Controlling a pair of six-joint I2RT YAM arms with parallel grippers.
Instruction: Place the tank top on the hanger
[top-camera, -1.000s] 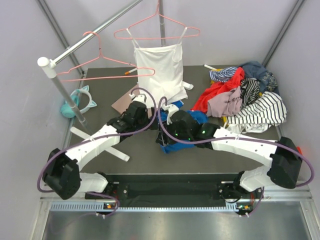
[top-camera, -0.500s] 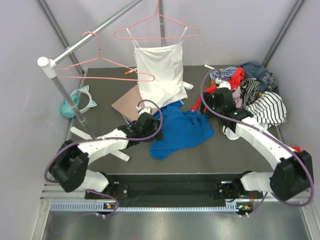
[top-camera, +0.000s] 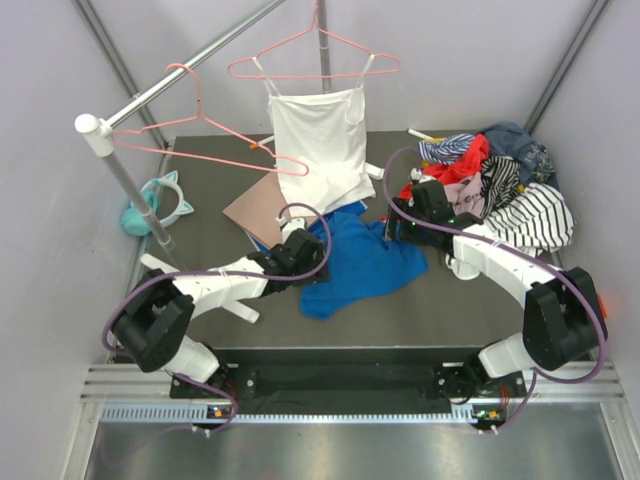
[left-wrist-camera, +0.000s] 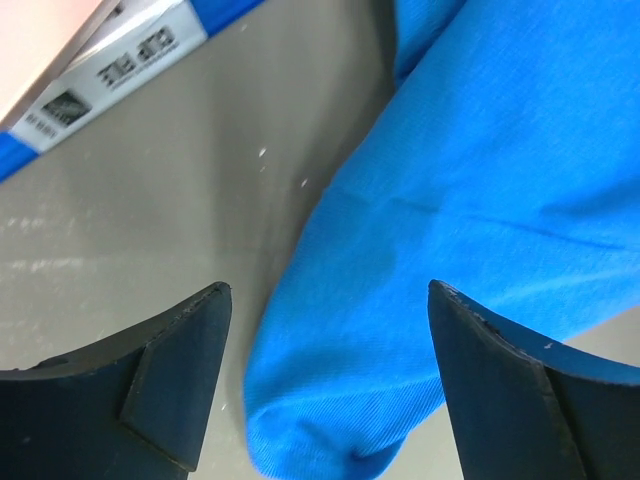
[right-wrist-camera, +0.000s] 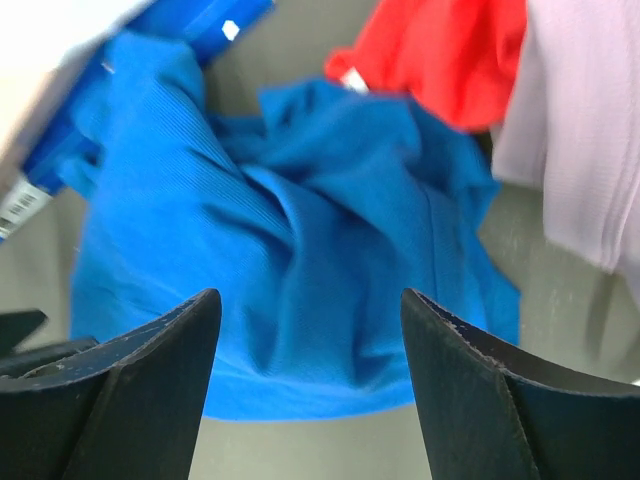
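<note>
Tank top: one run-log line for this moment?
tank top: crumpled on table | left gripper: open, at its edge | right gripper: open, above it | hanger: bare, on rail

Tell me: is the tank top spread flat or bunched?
Bunched: the tank top lies rumpled on the table, folds showing in both wrist views.

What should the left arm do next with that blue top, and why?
Probably lower the left gripper and close it on the tank top: its jaws stand open astride the fabric's edge, which lies slack on the table, and the hanger is bare.
</note>
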